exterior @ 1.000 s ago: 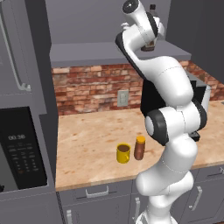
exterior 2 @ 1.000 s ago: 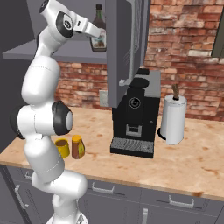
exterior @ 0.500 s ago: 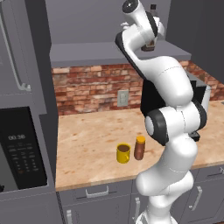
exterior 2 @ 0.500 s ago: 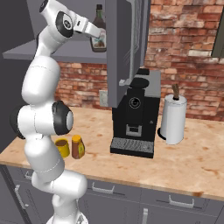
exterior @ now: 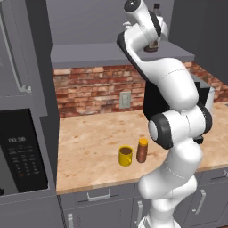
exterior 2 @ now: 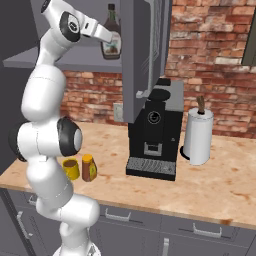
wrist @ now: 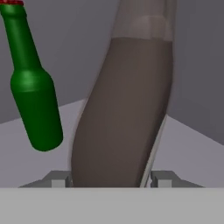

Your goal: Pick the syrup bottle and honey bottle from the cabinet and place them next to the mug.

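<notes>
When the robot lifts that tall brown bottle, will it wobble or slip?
Probably a little. The tall dark brown syrup bottle is slim with a narrow neck, so likely tippy. Its smooth curved side may slip, though it sits snugly between the gripper fingers.

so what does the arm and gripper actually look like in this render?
The arm is built of glossy white rounded links with dark grey to black joint rings and end caps. No cables are visible, only small markings. In the hand view the fingertips are small pale grey blocks.
</notes>
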You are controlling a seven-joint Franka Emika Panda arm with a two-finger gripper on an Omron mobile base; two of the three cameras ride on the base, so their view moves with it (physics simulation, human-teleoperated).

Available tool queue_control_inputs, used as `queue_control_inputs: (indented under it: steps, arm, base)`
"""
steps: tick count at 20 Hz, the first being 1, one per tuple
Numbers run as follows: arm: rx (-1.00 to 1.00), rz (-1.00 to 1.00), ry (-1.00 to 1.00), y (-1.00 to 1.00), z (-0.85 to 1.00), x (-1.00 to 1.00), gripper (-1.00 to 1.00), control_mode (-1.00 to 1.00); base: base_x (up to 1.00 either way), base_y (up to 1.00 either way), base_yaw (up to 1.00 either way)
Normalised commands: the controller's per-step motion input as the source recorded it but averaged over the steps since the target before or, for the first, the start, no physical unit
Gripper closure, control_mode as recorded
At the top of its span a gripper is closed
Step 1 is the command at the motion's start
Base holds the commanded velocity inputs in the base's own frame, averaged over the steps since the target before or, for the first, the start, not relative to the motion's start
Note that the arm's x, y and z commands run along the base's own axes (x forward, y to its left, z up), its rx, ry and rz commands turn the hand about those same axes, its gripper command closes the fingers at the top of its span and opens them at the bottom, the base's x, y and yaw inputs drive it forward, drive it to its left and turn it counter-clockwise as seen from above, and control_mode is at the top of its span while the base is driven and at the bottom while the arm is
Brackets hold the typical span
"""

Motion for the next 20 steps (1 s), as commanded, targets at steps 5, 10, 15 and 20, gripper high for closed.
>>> queue_control_inputs:
  steps: [5,10,15,20]
  arm:
    - [0.0,0.0,-0.08,0.16,0.0,-0.54,1.0,-1.0]
    - [0.0,0.0,-0.07,0.15,0.0,-0.58,1.0,-1.0]
    - [0.0,0.0,-0.06,0.16,0.0,-0.73,1.0,-1.0]
    - [0.0,0.0,-0.03,0.21,0.0,-0.76,1.0,-1.0]
  base:
    - [0.0,0.0,0.0]
    - [0.0,0.0,0.0]
    - [0.0,0.0,0.0]
    - [0.0,0.0,0.0]
